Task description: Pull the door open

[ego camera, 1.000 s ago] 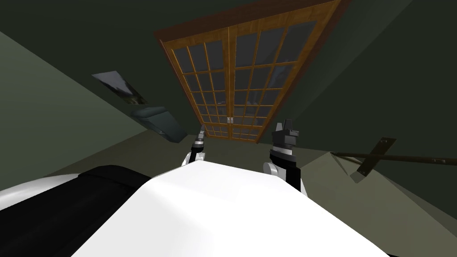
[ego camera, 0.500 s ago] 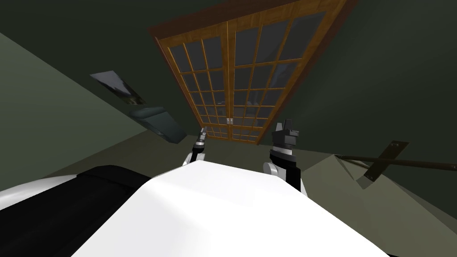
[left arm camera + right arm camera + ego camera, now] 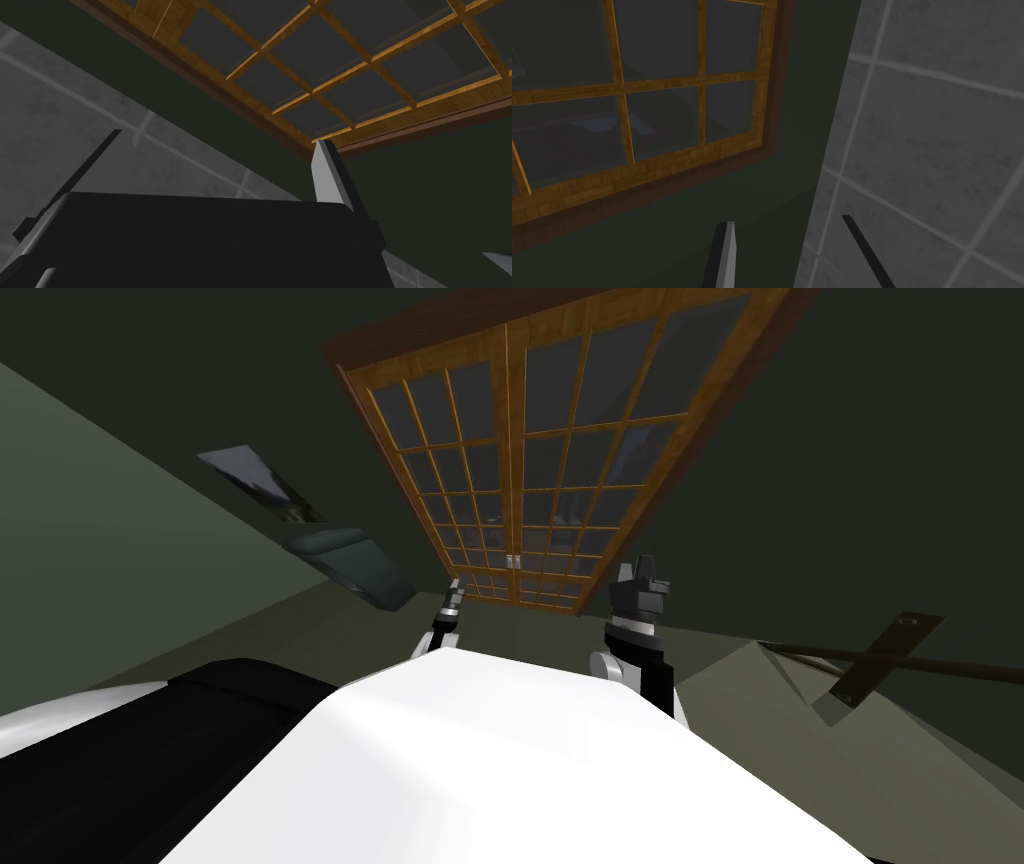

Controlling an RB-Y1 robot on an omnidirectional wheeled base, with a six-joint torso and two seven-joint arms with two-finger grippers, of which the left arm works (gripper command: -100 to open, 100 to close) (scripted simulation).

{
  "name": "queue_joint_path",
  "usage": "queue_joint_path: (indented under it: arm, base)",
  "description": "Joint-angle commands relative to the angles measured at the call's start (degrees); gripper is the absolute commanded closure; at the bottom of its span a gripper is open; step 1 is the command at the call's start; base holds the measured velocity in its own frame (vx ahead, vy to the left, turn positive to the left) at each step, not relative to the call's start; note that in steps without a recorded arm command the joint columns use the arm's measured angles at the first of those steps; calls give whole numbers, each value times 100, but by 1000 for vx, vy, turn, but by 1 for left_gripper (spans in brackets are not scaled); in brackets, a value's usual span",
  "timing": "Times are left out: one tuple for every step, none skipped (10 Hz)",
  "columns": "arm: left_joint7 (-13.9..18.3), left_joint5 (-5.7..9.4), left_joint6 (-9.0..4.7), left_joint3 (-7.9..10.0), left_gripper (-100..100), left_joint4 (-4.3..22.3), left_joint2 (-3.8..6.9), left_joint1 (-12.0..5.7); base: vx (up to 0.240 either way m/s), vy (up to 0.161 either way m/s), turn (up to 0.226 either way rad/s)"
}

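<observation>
A wooden double door (image 3: 520,458) with many glass panes stands shut ahead in a dark wall. Two small pale handles (image 3: 513,560) sit side by side at its middle seam. My left gripper (image 3: 455,588) hangs low in front of the left leaf's lower corner, a good way short of it. In the left wrist view my left gripper (image 3: 215,150) is open, with the door's lattice (image 3: 312,92) beyond it. My right gripper (image 3: 640,578) is held up near the right leaf's lower corner. My right gripper (image 3: 787,220) is open and empty, and the door's bottom rail (image 3: 662,162) lies beyond it.
A framed picture (image 3: 262,483) hangs on the left wall, and a dark padded seat (image 3: 345,563) stands below it beside the door. A dark bar with a bracket (image 3: 880,658) runs along the right. Grey tiled floor (image 3: 937,150) lies before the door.
The door has grown larger and the side objects have slid outward, so I have moved toward the door. My right arm keeps its pose, but my left gripper has sunk a little in view.
</observation>
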Motion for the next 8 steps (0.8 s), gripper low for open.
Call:
queue_joint_path:
  arm:
    - [-151,-102,-66,54,-100,219,3,-54]
    - [-238,-166,-96,84,-100,341,2,-84]
    - [-326,-229,-126,113,-100,462,2,-115]
    - [-413,-293,-156,143,-100,583,1,-145]
    - [-500,-357,-187,173,-100,704,-2,-176]
    - [-587,-420,-217,202,-100,825,-7,-207]
    - [-674,-484,-247,232,-100,946,-12,-238]
    - [-761,-548,-278,261,-100,1067,-17,-269]
  base:
    - [101,-35,22]
    - [91,-31,18]
    - [84,-30,20]
    - [88,-37,21]
    - [101,-37,16]
    - [111,-24,19]
    - [104,-27,21]
    - [91,-28,20]
